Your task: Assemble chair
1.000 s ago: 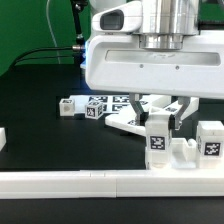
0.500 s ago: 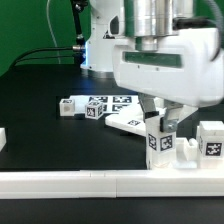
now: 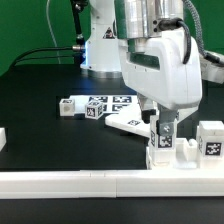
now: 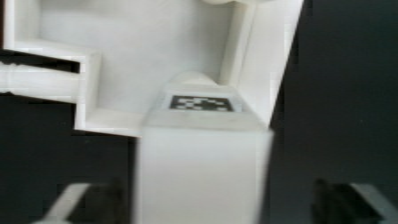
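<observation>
Big one first: the arm (image 3: 150, 50) has twisted round in the last second, staying over the half-built chair (image 3: 188, 156) at the counter's (image 3: 35, 110) front edge, on the exterior view's right. Its tagged upright post (image 3: 160, 143) stands there unaided. The gripper (image 3: 165, 130) just let go, jaws spread clear on both sides. I reckon that piece is seated.
</observation>
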{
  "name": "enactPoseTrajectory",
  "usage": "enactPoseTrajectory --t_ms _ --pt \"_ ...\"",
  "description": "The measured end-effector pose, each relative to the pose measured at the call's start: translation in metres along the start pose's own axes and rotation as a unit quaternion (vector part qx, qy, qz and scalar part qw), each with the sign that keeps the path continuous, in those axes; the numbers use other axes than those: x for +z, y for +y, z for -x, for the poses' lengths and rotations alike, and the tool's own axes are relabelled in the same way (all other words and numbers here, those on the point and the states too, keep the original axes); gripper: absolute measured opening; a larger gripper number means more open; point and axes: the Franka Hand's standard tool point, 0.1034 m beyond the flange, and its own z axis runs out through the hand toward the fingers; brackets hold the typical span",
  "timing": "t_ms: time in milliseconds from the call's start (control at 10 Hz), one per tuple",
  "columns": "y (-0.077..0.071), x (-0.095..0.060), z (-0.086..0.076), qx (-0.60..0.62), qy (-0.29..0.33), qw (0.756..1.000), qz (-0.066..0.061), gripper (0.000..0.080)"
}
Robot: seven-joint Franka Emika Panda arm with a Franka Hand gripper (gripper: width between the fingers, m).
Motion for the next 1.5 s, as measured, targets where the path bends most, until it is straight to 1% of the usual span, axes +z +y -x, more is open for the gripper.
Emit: enactPoseTrajectory --t_ms 100,200,300,600,700,800,900,1000,1100,1200,1300,1400,1500 --pt "-0.003 -0.002 -0.003 -0.120 -0.001 0.993 -0.011 0.0614" --pt "-0.005 -0.001 -0.003 -0.208 -0.004 0.978 -0.027 0.0639" --pt "-0.004 0.002 0.002 -0.224 0.000 0.974 -0.032 0.0639" --pt "-0.002 0.002 -0.003 -0.321 0.008 0.947 -0.026 0.0649" --pt "-0.003 0.002 0.001 -0.394 0.012 0.919 -0.013 0.0649" --pt "-0.005 0.003 0.010 -0.480 0.012 0.877 0.006 0.0649" --pt "-0.003 0.005 0.013 -0.555 -0.010 0.831 0.017 0.0649" --pt "-0.003 0.007 0.011 -0.567 -0.013 0.824 0.018 0.0649" --pt "-0.003 0.007 0.011 -0.553 -0.011 0.833 0.019 0.0649" --pt "-0.002 0.007 0.011 -0.552 -0.012 0.834 0.019 0.0528" --pt "-0.002 0.007 0.011 -0.544 -0.012 0.839 0.018 0.0388" --pt "-0.002 0.007 0.010 -0.492 -0.010 0.870 0.019 0.0285" --pt "-0.002 0.007 0.010 -0.463 -0.010 0.886 0.020 0.0285"
